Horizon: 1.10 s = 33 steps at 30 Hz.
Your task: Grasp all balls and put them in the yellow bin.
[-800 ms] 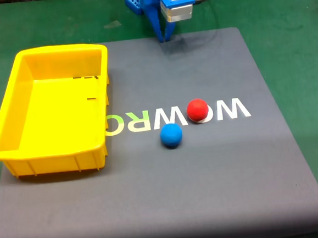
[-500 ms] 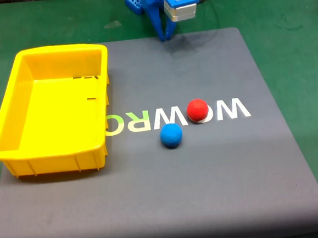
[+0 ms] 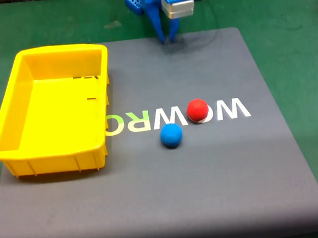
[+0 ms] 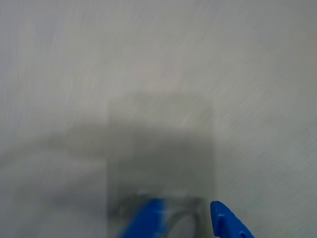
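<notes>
in the fixed view the yellow bin [image 3: 48, 111] sits at the left of the grey mat [image 3: 208, 181], empty. the blue ball [image 3: 171, 135] lies mid-mat, the red ball [image 3: 197, 110] just beside it on the white lettering. the tool [image 3: 169, 39] hangs at the mat's far edge, fingers slightly parted, holding nothing.

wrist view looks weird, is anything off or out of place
Only motion blur there, with the blue hand at the bottom edge. In the fixed view the yellow bin sits upright and empty; red ball and blue ball rest on the mat.
</notes>
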Motion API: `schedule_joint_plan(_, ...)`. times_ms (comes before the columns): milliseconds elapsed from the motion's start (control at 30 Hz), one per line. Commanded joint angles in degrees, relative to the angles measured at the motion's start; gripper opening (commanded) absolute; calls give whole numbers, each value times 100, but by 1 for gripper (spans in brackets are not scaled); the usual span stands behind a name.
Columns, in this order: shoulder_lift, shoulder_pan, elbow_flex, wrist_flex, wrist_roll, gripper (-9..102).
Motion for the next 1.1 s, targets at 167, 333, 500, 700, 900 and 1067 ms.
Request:
schedule_joint_plan(167,0,457,-439,-1274,-527,32)
schedule_joint_plan(333,-1354,229,-1591,-1696,-343,34)
schedule_joint_plan(500,-3612,237,-3261,-2136,-264,34)
schedule_joint_plan(700,-5818,264,-4957,-2355,-316,33)
schedule_joint_plan(900,-7576,202,-6363,-2479,-149,33)
schedule_joint_plan(1067,-8534,211,-6970,-2663,-114,33)
